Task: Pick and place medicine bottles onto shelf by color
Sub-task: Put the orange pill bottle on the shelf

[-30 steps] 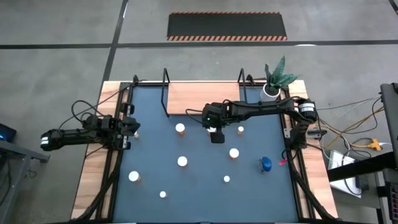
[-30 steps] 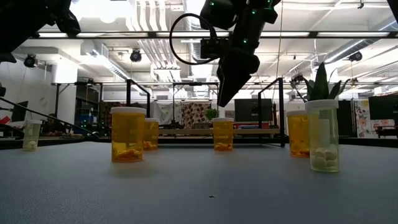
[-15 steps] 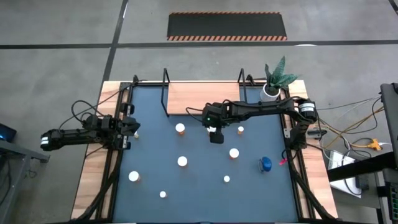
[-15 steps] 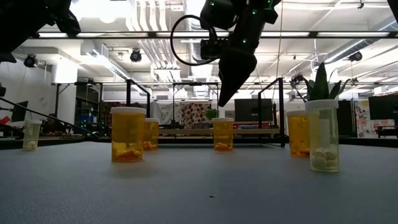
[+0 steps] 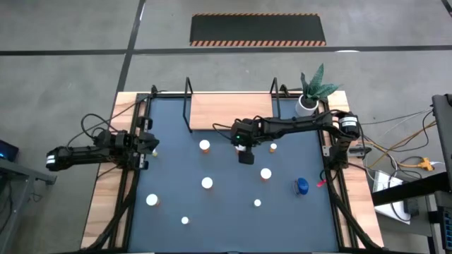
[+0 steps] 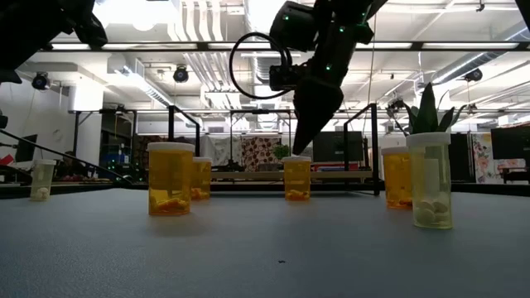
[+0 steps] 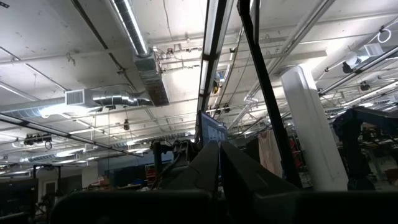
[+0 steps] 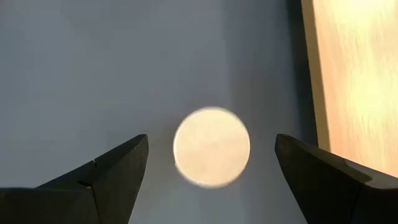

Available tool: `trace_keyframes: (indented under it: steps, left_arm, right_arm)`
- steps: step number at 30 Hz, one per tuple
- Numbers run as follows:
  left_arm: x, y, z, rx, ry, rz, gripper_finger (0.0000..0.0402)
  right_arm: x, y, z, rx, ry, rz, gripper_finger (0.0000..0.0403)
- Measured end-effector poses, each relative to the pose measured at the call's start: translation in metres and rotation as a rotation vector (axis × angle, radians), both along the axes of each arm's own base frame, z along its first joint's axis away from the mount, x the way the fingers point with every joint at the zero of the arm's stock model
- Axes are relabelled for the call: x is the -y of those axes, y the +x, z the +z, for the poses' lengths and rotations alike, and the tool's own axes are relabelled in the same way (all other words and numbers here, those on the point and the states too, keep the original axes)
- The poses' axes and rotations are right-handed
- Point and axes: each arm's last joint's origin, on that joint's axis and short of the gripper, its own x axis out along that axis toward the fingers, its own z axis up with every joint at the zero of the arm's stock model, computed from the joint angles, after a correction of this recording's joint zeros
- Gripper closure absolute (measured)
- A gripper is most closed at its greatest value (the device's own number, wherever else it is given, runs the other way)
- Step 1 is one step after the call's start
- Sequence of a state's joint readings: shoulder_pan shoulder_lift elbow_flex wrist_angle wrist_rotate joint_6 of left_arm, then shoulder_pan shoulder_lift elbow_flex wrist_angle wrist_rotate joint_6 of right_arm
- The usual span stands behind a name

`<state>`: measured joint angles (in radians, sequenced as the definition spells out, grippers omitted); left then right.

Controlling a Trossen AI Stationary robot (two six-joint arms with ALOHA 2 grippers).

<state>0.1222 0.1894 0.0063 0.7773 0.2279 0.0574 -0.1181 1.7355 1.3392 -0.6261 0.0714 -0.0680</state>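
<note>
My right gripper (image 5: 245,154) hangs open over the middle of the blue mat, pointing steeply down. Its tips (image 6: 296,151) are just above the white cap (image 8: 211,147) of an orange medicine bottle (image 6: 296,180), one finger (image 8: 118,168) on each side and clear of it. The gripper partly hides this bottle in the high view. More orange bottles stand upright on the mat (image 5: 204,146) (image 5: 273,147) (image 5: 265,173) (image 5: 207,183), and a blue one (image 5: 302,185) at the right. The light-wood shelf (image 5: 231,111) lies at the far edge. My left gripper (image 5: 150,144) waits shut at the left edge, pointing upward.
Smaller bottles stand near the front (image 5: 257,203) (image 5: 185,221) (image 5: 151,200). A potted plant (image 5: 306,104) stands at the far right corner beside the shelf's black wire end (image 5: 275,88). Bare mat lies between the bottles.
My right gripper has sunk a little and tipped more steeply, so its tips have come down from well above the bottle to just over its cap. Its fingers have stayed open. The bottles have not moved.
</note>
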Motion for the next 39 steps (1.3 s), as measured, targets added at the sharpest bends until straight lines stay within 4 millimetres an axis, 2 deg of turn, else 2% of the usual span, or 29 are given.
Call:
trace_keyframes:
  steps: [12,17,29,35,39]
  left_arm:
    - [0.000,0.000,0.000,-0.001,0.000,0.000,0.0402]
    - [0.000,0.000,0.000,-0.002,0.000,0.000,0.0402]
    - [0.000,0.001,-0.001,-0.007,-0.001,0.000,0.0402]
    - [0.000,0.001,-0.001,-0.008,-0.001,0.000,0.0402]
    - [0.000,0.001,-0.001,-0.009,-0.001,0.000,0.0402]
  right_arm:
    - [0.000,-0.004,-0.022,0.038,-0.002,-0.007,0.0064]
    - [0.000,-0.006,-0.026,0.032,-0.002,-0.009,0.0089]
    - [0.000,-0.006,-0.026,0.033,-0.007,-0.013,0.0196]
    - [0.000,-0.005,-0.022,0.027,0.000,-0.026,0.0202]
    - [0.001,0.002,-0.005,0.044,0.005,-0.040,0.0194]
